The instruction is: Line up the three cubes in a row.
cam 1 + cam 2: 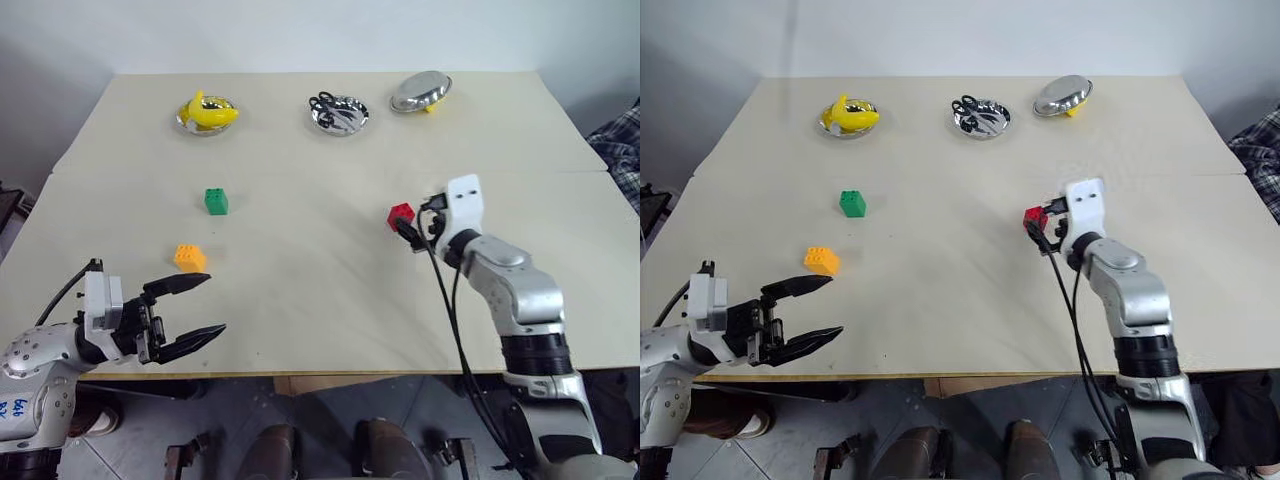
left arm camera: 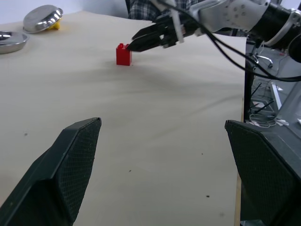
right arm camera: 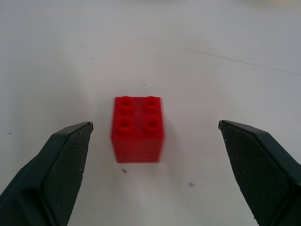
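The right tool (image 3: 155, 141) stands wide open and holds nothing; its two black fingers (image 3: 61, 160) flank the red cube (image 3: 138, 128), which sits on the bench (image 1: 320, 290) between and just ahead of the tips, with a clear gap to each finger. In the head views the right tool (image 1: 408, 232) reaches over the right half of the bench with its tips just beside the red cube (image 1: 401, 214), and whether they touch it cannot be told from there. The left tool (image 1: 193, 312) is also wide open and empty, hanging above the near left edge of the bench and pointing toward the middle. The orange-yellow cube (image 1: 189, 257) lies just beyond its upper finger, apart from it. The green cube (image 1: 216, 201) stands farther back on the left half, near the orange-yellow one but not touching it, and both are well apart from the red cube on the right. All three stand studs up. Along the far edge are three metal dishes: the left dish (image 1: 190, 123) holds a yellow banana (image 1: 208, 112), the middle dish (image 1: 358, 122) holds black scissors (image 1: 330, 106), and the right dish (image 1: 420, 91) is tilted, resting on something yellow.
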You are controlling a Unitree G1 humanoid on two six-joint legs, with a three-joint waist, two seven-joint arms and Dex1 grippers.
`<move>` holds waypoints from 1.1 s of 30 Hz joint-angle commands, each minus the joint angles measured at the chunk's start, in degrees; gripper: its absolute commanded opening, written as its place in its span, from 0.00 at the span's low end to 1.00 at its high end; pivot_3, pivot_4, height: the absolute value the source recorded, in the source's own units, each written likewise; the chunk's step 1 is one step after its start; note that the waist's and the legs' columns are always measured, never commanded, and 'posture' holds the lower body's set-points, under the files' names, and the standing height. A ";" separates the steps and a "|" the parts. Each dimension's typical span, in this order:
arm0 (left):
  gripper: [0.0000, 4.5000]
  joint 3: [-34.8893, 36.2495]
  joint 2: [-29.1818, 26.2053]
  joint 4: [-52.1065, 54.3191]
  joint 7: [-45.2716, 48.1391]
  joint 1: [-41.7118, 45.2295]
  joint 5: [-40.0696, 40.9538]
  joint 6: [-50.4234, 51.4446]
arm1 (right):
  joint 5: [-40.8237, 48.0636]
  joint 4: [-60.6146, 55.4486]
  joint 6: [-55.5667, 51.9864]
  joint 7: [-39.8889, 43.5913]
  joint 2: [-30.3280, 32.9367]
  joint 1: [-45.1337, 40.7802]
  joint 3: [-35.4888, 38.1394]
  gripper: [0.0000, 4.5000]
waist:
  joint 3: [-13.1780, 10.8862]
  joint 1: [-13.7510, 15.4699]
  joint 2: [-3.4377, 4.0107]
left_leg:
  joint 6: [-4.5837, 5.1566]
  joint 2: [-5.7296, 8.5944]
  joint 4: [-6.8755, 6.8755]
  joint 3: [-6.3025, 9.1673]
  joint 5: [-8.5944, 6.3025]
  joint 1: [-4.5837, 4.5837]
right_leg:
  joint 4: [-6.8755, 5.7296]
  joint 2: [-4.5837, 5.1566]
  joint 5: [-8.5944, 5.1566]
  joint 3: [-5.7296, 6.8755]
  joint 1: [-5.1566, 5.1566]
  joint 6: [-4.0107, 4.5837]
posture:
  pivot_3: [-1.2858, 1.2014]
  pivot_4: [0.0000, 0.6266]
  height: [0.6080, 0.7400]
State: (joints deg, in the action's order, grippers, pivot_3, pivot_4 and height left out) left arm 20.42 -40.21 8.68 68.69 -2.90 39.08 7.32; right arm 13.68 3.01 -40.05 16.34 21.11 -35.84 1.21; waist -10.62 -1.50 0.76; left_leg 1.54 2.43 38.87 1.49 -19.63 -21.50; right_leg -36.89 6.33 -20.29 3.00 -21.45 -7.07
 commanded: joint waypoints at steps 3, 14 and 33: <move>1.00 -0.63 0.62 1.90 -0.62 0.81 -0.59 -0.93 | -4.23 6.87 4.76 -3.06 -2.80 -3.94 -1.03 1.00 | 0.00 -0.20 0.00 | 0.00 0.00 0.01 -0.03 0.00 0.00 | -0.04 -0.01 0.00 0.00 -0.02 0.00 | 0.52 0.24 1.00; 1.00 -0.22 1.18 3.23 -2.03 -0.22 -0.64 -1.23 | -2.59 7.69 7.49 2.00 -2.72 -4.86 0.34 0.33 | 0.00 -0.26 0.00 | 0.00 -0.02 0.01 -0.05 0.00 0.00 | -0.07 -0.02 0.00 -0.01 -0.04 0.00 | 0.52 0.24 1.00; 1.00 0.75 -2.73 -6.16 7.42 -3.36 -4.35 -8.05 | 4.36 14.12 46.05 69.83 16.50 1.03 -8.20 0.33 | -0.05 -0.15 -0.09 | 0.10 -0.12 0.08 -0.30 -0.06 0.06 | 0.43 -0.01 0.00 -0.08 0.10 -0.01 | 0.52 0.24 1.00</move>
State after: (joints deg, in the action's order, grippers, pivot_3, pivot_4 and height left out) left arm 19.96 -42.45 1.59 75.33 -5.73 34.83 0.35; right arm 18.00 16.14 3.95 85.22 37.94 -33.30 -7.56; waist -10.67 -1.65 0.67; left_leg 1.64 2.30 38.96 1.19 -19.69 -21.44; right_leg -36.46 6.31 -20.29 2.92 -21.36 -7.07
